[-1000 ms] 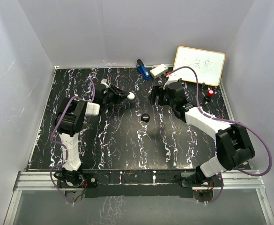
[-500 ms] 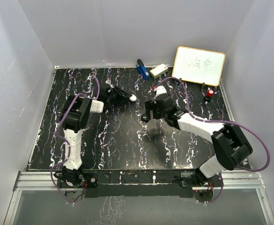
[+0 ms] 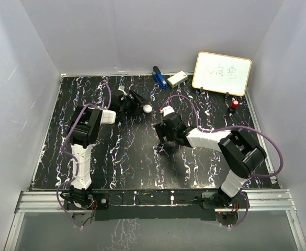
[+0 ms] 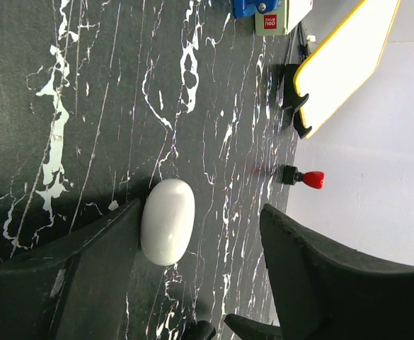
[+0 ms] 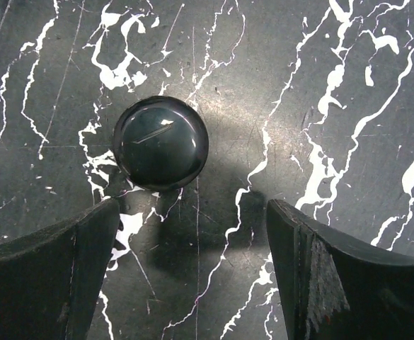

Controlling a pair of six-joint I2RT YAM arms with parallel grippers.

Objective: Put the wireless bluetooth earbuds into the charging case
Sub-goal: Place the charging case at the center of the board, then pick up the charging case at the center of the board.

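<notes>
Moved: the left gripper (image 3: 138, 104) is releasing, its fingers (image 4: 100, 248) now parting where they were pressed shut a second ago. The right gripper (image 3: 162, 134) is swinging in from the far right and dropping over the black cap (image 5: 160, 143).
Left fingers: spreading and pinching nothing; one is touching the white puck (image 4: 168, 221), the other is standing clear of it.
Right fingers (image 5: 65, 262): standing wide apart and gripping nothing; the cap is lying just ahead of them, not between them.
Earbuds: not showing in any view. The white veining of the tabletop (image 3: 116, 157) is making such tiny pieces hard to pick out, so their place cannot be told.
White puck: lying on the far middle of the tabletop; likely the charging case, closed.
Handling: the earbuds are probably weighing almost nothing, hard and slick, apt to skitter or pop out. Pinching across the short body with the fingertips alone is looking wisest. The puck, smooth and rounded, is likely sliding easily; gripping across its narrow sides is looking best.
Top view: showing both arms and the whiteboard (image 3: 222, 73), but hiding the cap beneath the right gripper.
Wrist views: showing the finger-to-puck contact and the cap's glossy dome, both of which the top view is missing.
</notes>
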